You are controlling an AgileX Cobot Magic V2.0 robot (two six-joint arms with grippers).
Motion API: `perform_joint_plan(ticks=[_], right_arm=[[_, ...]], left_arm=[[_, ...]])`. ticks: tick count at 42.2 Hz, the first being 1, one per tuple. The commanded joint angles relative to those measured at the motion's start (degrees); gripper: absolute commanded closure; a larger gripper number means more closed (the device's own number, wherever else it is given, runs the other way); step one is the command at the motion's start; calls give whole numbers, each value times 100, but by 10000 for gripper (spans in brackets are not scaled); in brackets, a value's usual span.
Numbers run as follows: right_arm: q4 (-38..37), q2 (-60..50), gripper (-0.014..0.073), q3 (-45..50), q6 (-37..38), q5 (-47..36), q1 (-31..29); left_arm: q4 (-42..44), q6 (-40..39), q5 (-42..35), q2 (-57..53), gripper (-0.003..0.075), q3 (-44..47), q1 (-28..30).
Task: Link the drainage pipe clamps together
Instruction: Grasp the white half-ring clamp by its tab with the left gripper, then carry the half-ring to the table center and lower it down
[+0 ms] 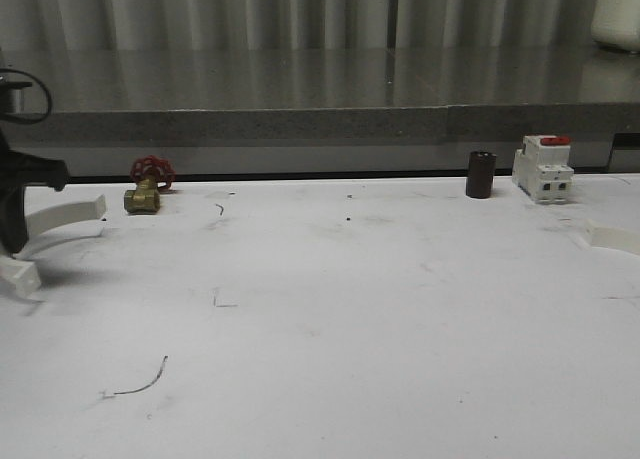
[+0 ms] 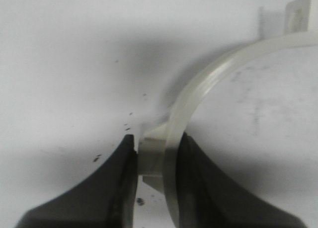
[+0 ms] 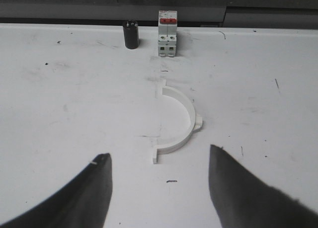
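Surface (image 1: 330, 319): white, scuffed, with small dark specks and a thin stray wire near 7 o'clock in the front view. Metal counter behind it.

Left hand (image 2: 156, 158): at 9 o'clock of the front view, low over the surface. Clenched on the left half-clamp; the two black fingers (image 2: 119, 188) pinch the band and its outer lug between them.

Left half-clamp (image 2: 208, 84): white semicircular band, held by the left hand. Arc runs away from the grip to a flat end tab. In the front view it sits at the far left edge, about 9 o'clock; whether it is lifted or touching the surface I cannot tell.

Right hand (image 3: 159, 188): released, jaws spread wide, holding nothing, hovering short of the right half-clamp.

Right half-clamp (image 3: 178, 123): lying flat on the surface, untouched, at 3 o'clock of the front view. Open side faces 9 o'clock in the wrist view, lug on the outer curve.

Breaker (image 1: 543, 168): white, red-topped, at 2 o'clock, standing.

Dark cylinder (image 1: 481, 174): upright, just beside the breaker.

Valve (image 1: 147, 187): brass body, red handwheel, at 10 o'clock.

Progress: early. One half gripped, the other not yet taken. Halves lie well apart. Left to do, by my judgement: grasp the right half, bring both to centre, align end tabs, join.
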Motion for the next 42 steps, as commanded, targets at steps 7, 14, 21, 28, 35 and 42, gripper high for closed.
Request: perform_joint_plan(ticks=[7,14,21,28,35,42], right_arm=[[-65,52,137,-184,-20,-373,-25],[-65,52,137,-184,-20,-373,-25],[-65,52,137,-184,-20,-373,-25],[-65,52,137,-184,-20,-373,-25],[-65,52,137,-184,-20,-373,-25],[-65,52,137,-184,-20,-373,-25]], left_arm=[[-147,-242,120,-544,636,-644,-1052],[-81,-690,94,-456,636,-956,-1905],[523,-1828,211,-67,634,-1466,-2619],[599,-2837,309,532,634,-2121,-3119],[610,-3165,558,1052,634,-2690,-3396],[625,-3596,906,1423,634,-3096,-3418]])
